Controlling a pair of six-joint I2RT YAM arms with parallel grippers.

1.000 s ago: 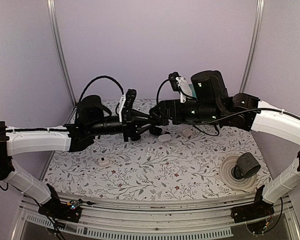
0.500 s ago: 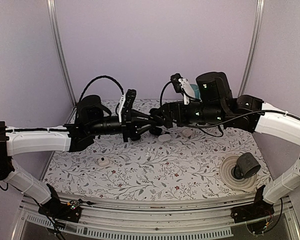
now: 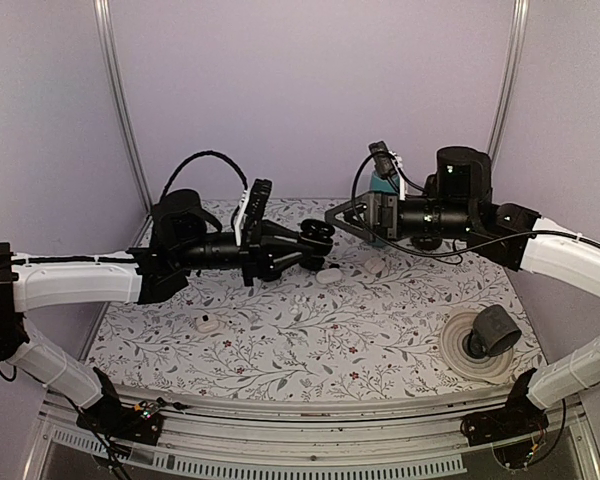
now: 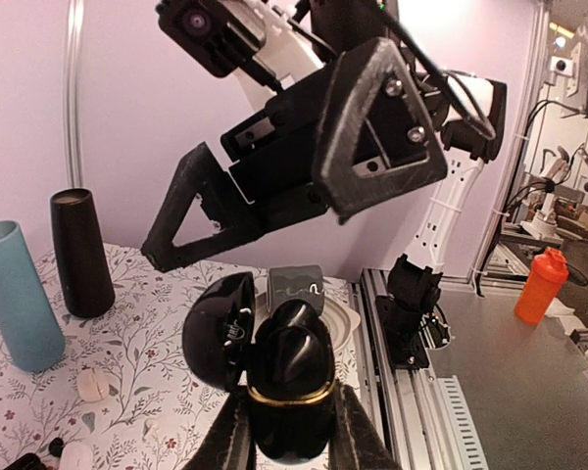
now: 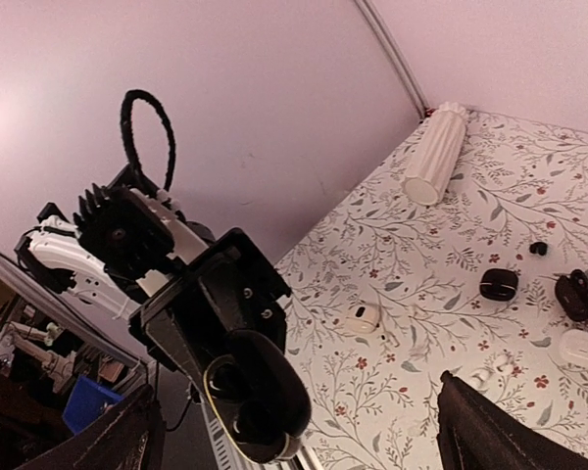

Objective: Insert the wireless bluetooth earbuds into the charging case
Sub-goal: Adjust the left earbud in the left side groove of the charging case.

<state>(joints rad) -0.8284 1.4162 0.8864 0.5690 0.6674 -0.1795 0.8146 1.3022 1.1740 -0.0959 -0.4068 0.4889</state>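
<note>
holding the open charging case [image 4: 286, 382] level is advised – it is clamped in the left jaws, while the right jaws are spread wide, empty. a black earbud [image 5: 537, 248], lying near the far edge of the desk [image 3: 280, 350], should be pinched and seated straight down.

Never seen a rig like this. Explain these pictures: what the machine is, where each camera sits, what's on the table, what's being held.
The machine is two robot arms, left and right, bolted at the near edge of a flowered table, each ending in a two-finger gripper. One picture looks down from above and behind; the other two come from a camera on each wrist. The left gripper is shut on an open black charging case, held in the air. The right gripper faces it, open and empty. On the table are a white case, a closed black case, a white ribbed cylinder, a teal cylinder and a tiny black piece, probably an earbud.
</note>
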